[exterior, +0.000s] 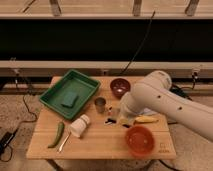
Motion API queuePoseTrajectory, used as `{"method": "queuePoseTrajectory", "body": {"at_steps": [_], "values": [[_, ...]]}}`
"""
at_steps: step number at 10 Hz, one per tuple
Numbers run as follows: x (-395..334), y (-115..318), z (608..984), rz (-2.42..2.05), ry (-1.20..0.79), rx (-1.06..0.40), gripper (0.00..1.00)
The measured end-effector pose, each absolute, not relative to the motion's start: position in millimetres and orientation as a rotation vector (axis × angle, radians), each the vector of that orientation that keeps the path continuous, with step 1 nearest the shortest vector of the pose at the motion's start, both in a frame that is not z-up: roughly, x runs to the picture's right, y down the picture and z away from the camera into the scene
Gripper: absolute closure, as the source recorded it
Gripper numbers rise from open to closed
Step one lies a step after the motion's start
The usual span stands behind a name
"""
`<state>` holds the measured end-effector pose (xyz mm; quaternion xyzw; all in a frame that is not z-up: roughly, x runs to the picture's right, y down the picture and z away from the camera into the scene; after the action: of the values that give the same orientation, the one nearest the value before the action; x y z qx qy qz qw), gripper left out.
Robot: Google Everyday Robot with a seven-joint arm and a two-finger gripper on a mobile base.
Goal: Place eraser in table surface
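Observation:
My gripper (119, 117) hangs at the end of the thick white arm (160, 102). It is well above the light-wood table surface (100, 145), between the metal cup (100, 104) and the orange bowl (140, 141). The arm's wrist covers most of the gripper. A small pale and dark piece (108, 120) shows at the gripper's tip, on or above the wood. I cannot tell whether it is an eraser, or whether it is held. An eraser lies on the wood just left of the gripper's tip.
A green tray (55, 97) holding a teal sponge (69, 100) stands at the back left. A dark red bowl (120, 87) is at the back. A white cup (79, 126) lies on its side, with a green pepper (57, 134) beside it. A yellow item (146, 120) lies under the arm.

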<state>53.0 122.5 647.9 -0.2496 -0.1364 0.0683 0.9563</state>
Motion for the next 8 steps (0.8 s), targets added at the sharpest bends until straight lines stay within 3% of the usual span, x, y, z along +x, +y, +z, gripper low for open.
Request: {"method": "queuePoseTrajectory", "body": {"at_steps": [8], "values": [[-20,185,722,-0.064,-0.243,-0.635,0.99]]}}
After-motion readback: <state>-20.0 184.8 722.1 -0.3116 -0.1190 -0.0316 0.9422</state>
